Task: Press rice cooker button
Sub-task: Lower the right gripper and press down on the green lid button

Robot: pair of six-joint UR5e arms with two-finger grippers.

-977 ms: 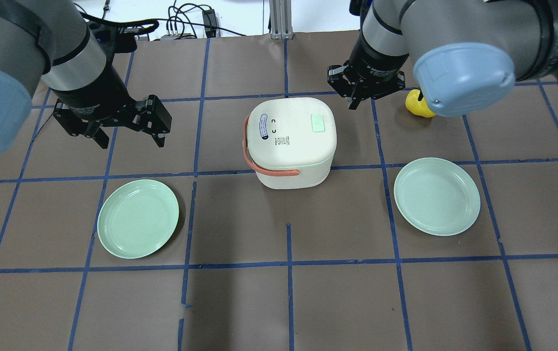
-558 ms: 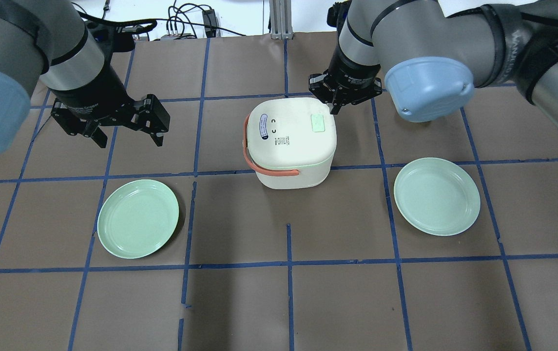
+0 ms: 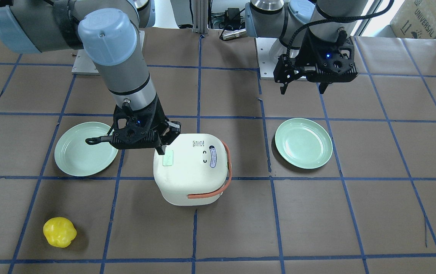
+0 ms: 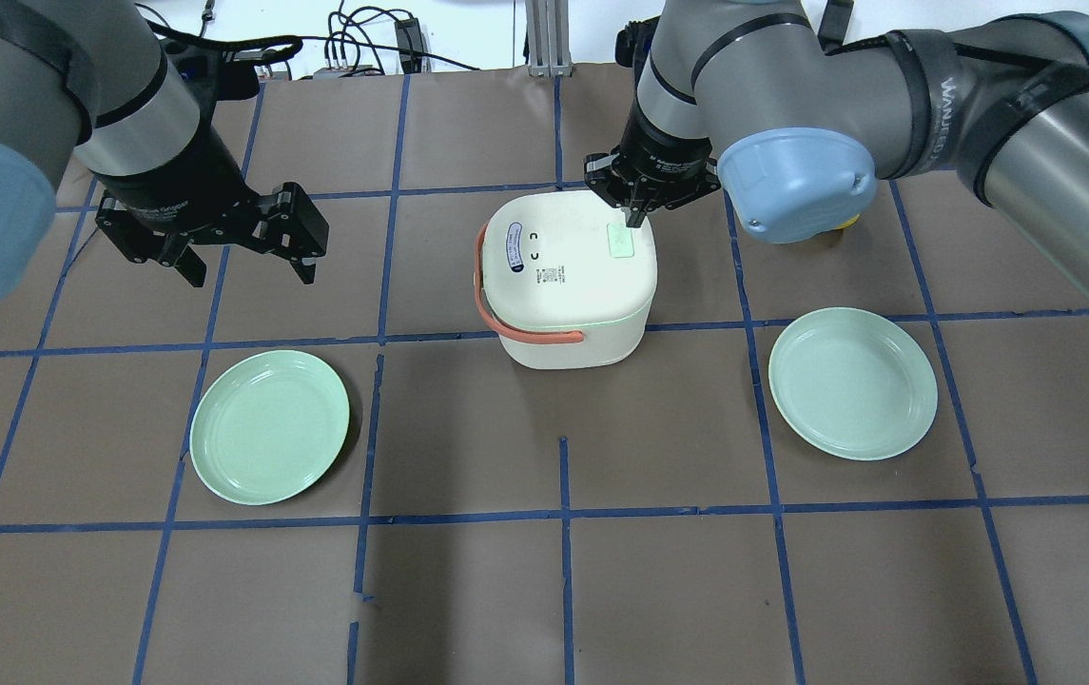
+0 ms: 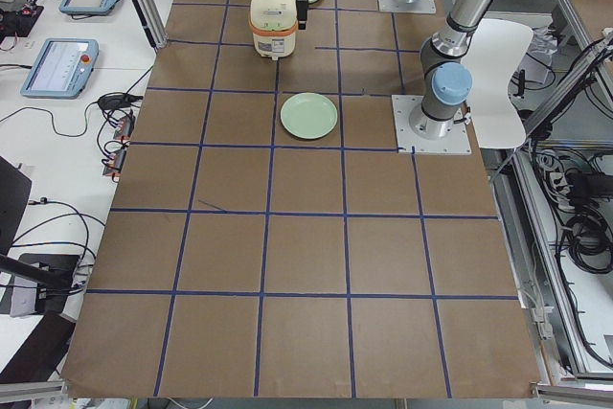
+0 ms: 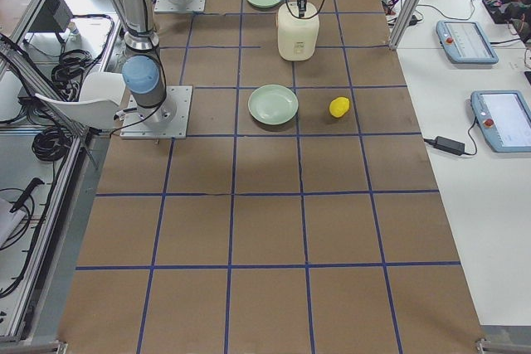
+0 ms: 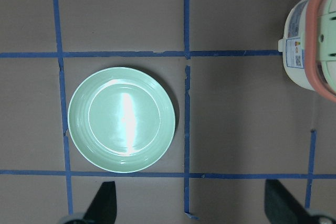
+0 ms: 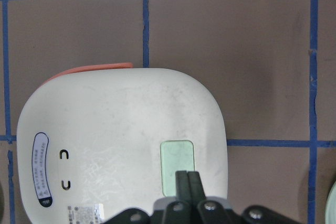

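The rice cooker [image 4: 568, 276] sits on the bench [image 4: 563, 590] just above centre in the overhead view, lid shut, with its orange handle toward frame left. The right end effector [image 4: 634, 219] has its fingers pinched together on nothing, tip right over the pale green button [image 4: 622, 241] on the lid's right side. The left end effector [image 4: 247, 274], upper left, hangs wide open and empty, well apart from the cooker.

Brown-papered table [image 4: 468, 590] gridded with blue tape [image 4: 567, 571] — white benches [image 5: 38, 141] alongside hold tablets [image 5: 59, 66].
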